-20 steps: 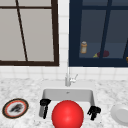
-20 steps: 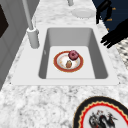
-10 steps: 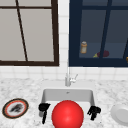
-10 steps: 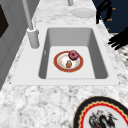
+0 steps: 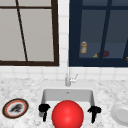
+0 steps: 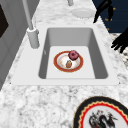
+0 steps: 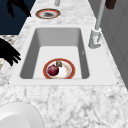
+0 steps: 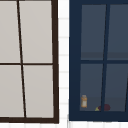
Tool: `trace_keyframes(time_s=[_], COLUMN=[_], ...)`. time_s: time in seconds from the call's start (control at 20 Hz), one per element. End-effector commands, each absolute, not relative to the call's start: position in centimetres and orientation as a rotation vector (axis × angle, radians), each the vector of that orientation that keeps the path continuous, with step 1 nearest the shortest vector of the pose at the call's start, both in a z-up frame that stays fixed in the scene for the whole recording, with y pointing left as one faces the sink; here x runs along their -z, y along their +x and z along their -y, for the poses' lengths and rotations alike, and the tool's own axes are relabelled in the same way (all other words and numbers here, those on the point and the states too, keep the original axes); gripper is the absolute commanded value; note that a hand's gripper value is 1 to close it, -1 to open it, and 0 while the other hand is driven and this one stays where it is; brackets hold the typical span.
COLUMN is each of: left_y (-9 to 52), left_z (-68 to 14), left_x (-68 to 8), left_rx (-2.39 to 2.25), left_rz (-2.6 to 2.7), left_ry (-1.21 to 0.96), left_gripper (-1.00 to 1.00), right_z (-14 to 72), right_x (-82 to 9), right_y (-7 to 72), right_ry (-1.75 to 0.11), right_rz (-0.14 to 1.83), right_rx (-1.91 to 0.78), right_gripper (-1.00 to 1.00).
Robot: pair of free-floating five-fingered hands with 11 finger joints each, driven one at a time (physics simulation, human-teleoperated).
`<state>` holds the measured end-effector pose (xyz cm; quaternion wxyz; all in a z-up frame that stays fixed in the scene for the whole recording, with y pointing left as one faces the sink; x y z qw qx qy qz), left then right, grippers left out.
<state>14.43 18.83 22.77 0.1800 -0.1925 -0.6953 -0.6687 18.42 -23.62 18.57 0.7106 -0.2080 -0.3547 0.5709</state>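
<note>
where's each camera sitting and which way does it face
Front view: faces the sink head-on; left hand and right hand flank a red ball.
Left side view: looks along the sink from its left; a hand at the edge.
Right side view: opposite direction; a hand.
Upper view: faces the windows.
Both side views share the red-rimmed plate.

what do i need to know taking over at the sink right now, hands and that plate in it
Left hand: open, holds nothing, in the air by the sink's front left edge.
Right hand: open, holds nothing, by the front right edge.
Red-rimmed plate lies on the basin floor with a dark red fruit and a small brown piece on it.
Done: nothing grasped.
Left: plate and food not yet touched.
</note>
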Motion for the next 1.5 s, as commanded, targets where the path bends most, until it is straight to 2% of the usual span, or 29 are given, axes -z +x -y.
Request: trace_keyframes(time_s=[0.0,0.3,0.45,1.15,1.45], left_y=[14.4,14.5,14.5,14.5,14.5], left_z=[-18.8,-18.8,-18.8,-18.8,-18.8], left_x=[-22.8,-22.7,-22.7,-22.7,-22.7], left_rx=[1.889,1.89,1.89,1.888,1.888], left_rz=[1.965,1.975,1.979,1.985,1.986], left_ry=[-0.544,-0.526,-0.52,-0.508,-0.507], left_gripper=[0.0,0.0,0.0,0.0,0.0], right_z=[24.9,23.8,24.6,24.6,25.1], right_x=[-19.0,-18.7,-19.2,-20.2,-22.3], right_y=[18.3,18.8,18.5,18.2,17.2], right_ry=[-0.481,-0.472,-0.455,-0.552,-0.581], right_rz=[0.813,0.772,0.827,0.899,0.855], right_rx=[-1.262,-1.246,-1.155,-1.041,-1.036], right_gripper=[-1.0,-1.0,-1.0,-1.0,-1.0])
